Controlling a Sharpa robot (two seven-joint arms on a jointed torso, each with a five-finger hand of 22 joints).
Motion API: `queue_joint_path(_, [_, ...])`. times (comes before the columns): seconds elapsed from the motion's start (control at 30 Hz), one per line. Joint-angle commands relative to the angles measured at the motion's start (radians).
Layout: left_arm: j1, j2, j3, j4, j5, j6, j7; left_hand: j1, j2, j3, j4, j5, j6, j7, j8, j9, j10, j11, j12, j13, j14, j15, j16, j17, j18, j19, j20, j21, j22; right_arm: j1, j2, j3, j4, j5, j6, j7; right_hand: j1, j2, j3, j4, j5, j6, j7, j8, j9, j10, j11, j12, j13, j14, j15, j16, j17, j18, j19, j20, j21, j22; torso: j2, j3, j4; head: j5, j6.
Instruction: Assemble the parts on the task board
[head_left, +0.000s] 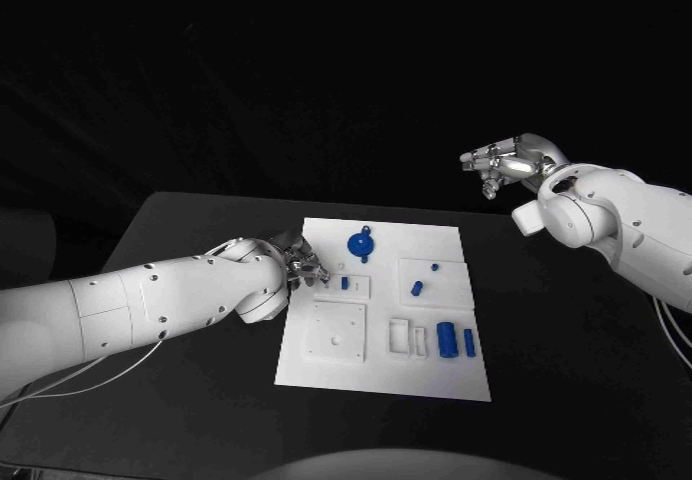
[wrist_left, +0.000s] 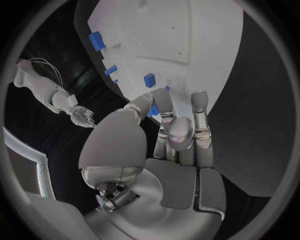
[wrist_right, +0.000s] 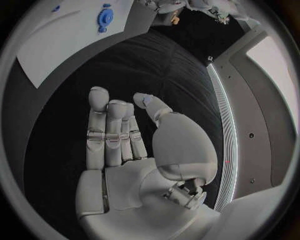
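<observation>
the task board (head_left: 378, 378) lies in the middle of the black worktop (head_left: 173, 230), its long sides running from the worktop's near edge toward the far one. in the near part of the board two blue cylinders (head_left: 447, 340) stand side by side by its right edge, with pale rectangular recesses (head_left: 407, 337) just beside them and a square white plate (head_left: 336, 331) toward the left edge. further back sit two small blue parts (head_left: 417, 288) on the right half and another small blue piece (head_left: 345, 284) on the left half, just beside the left robot hand (head_left: 300, 264). nearest the far edge of the board lies a round blue disc (head_left: 361, 242).

the left robot hand is at the board's left edge with its fingers reaching over the white surface. the left wrist view shows what the head view hides: the fingertips (wrist_left: 199, 97) hover just above the board close to a small blue block (wrist_left: 149, 80), and a blue bit peeks out between thumb and finger, though i cannot tell whether it is pinched.

the right robot hand (head_left: 505, 163) hangs high beyond the worktop's far right corner, well apart from the board. its wrist view shows the fingers straight and side by side, thumb apart, holding nothing, with the blue disc (wrist_right: 105, 16) and board far off.
</observation>
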Motion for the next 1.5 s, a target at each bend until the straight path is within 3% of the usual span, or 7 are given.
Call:
queue_joint_path(0.03, [-0.001, 0.004, 0.000, -0.001, -0.011, 0.045, -0.007, -0.004, 0.024, -0.020, -0.001, -0.006, 0.194, -0.109, 0.003, 0.078, 0.041, -0.015, 0.010, -0.007, 0.006, 0.001, 0.010, 0.008, 0.017, -0.003, 0.007, 0.008, 0.018, 0.000, 0.001, 0.001, -0.001, -0.006, 0.019, 0.001, -0.009, -0.005, 0.005, 0.001, 0.006, 0.006, 0.001, 0.001, -0.001, -0.004, -0.003, 0.004, -0.002, -0.005, -0.004, 0.001, -0.001, 0.016, 0.037, 0.006, -0.005, 0.001, 0.000, 0.0001, -0.0001, 0.001, -0.001])
queue_joint_path(0.17, [-0.002, 0.006, 0.000, -0.003, -0.012, 0.057, -0.008, -0.007, 0.052, -0.084, -0.006, 0.024, 0.200, -0.109, -0.003, 0.093, 0.040, -0.014, 0.018, -0.013, 0.008, 0.001, 0.015, 0.015, 0.017, -0.005, 0.008, 0.010, 0.017, 0.000, 0.001, 0.001, -0.001, -0.007, 0.020, 0.001, -0.009, -0.005, 0.005, 0.001, 0.006, 0.006, 0.001, 0.001, -0.001, -0.004, -0.003, 0.004, -0.002, -0.005, -0.004, 0.001, -0.001, 0.016, 0.037, 0.006, -0.005, 0.001, 0.001, 0.0002, 0.0000, 0.001, -0.001])
queue_joint_path(0.27, [-0.003, 0.009, 0.000, -0.006, -0.016, 0.060, -0.008, -0.001, 0.072, -0.110, -0.016, 0.018, 0.202, -0.111, -0.012, 0.095, 0.042, -0.015, 0.018, -0.016, 0.007, 0.002, 0.015, 0.015, 0.019, -0.006, 0.010, 0.011, 0.017, 0.000, 0.002, 0.001, -0.002, -0.007, 0.021, 0.001, -0.009, -0.005, 0.005, 0.001, 0.006, 0.006, 0.001, 0.001, -0.001, -0.004, -0.003, 0.004, -0.002, -0.005, -0.004, 0.001, -0.001, 0.016, 0.037, 0.006, -0.005, 0.001, 0.001, 0.0000, 0.0000, 0.001, 0.001])
queue_joint_path(0.43, [-0.004, 0.011, 0.000, -0.012, -0.021, 0.061, -0.008, -0.006, 0.084, -0.115, -0.010, 0.007, 0.207, -0.112, -0.010, 0.098, 0.042, -0.013, 0.024, -0.016, 0.008, 0.003, 0.017, 0.020, 0.019, -0.005, 0.011, 0.011, 0.017, 0.000, 0.002, 0.001, -0.003, -0.007, 0.023, 0.002, -0.009, -0.006, 0.005, 0.003, 0.008, 0.008, 0.001, 0.001, -0.001, -0.004, -0.003, 0.004, -0.002, -0.005, -0.004, 0.000, -0.002, 0.016, 0.037, 0.006, -0.006, 0.002, 0.000, 0.0001, -0.0003, 0.001, 0.002])
queue_joint_path(0.53, [-0.004, 0.012, 0.000, -0.013, -0.025, 0.062, -0.007, -0.008, 0.087, -0.117, -0.008, 0.006, 0.208, -0.113, -0.010, 0.101, 0.042, -0.013, 0.026, -0.015, 0.008, 0.003, 0.019, 0.021, 0.019, -0.005, 0.011, 0.012, 0.017, 0.000, 0.002, 0.001, -0.003, -0.007, 0.024, 0.003, -0.020, -0.015, -0.013, 0.011, 0.054, 0.005, 0.000, 0.001, -0.001, -0.002, -0.004, 0.005, -0.002, -0.005, -0.003, -0.001, -0.003, 0.015, 0.037, 0.006, -0.007, 0.002, 0.000, 0.0001, 0.0003, 0.001, 0.001])
queue_joint_path(0.6, [-0.005, 0.013, 0.000, -0.014, -0.027, 0.062, -0.007, -0.009, 0.091, -0.120, -0.009, 0.006, 0.208, -0.113, -0.010, 0.107, 0.042, -0.013, 0.029, -0.017, 0.008, 0.003, 0.021, 0.023, 0.021, -0.006, 0.013, 0.012, 0.017, 0.000, 0.003, 0.001, -0.003, -0.008, 0.025, 0.004, -0.008, -0.010, -0.035, 0.016, 0.057, 0.005, 0.000, 0.001, -0.001, -0.003, -0.004, 0.002, -0.003, -0.005, -0.004, -0.002, -0.004, 0.015, 0.037, 0.006, -0.010, 0.002, 0.001, 0.0000, 0.0002, 0.001, 0.000])
queue_joint_path(1.5, [-0.012, 0.011, 0.000, -0.007, -0.092, 0.040, -0.005, -0.012, 0.100, -0.114, -0.027, 0.009, 0.210, -0.113, -0.014, 0.119, 0.041, -0.014, 0.034, -0.021, 0.009, 0.005, 0.027, 0.030, 0.029, -0.007, 0.021, 0.016, 0.017, -0.001, 0.000, 0.001, -0.002, -0.008, 0.031, 0.005, -0.011, -0.010, -0.033, 0.021, 0.061, 0.006, 0.000, 0.001, -0.001, -0.004, -0.004, 0.003, -0.003, -0.006, -0.004, -0.003, -0.005, 0.015, 0.037, 0.006, -0.013, 0.003, 0.001, 0.0005, -0.0007, 0.003, 0.003])
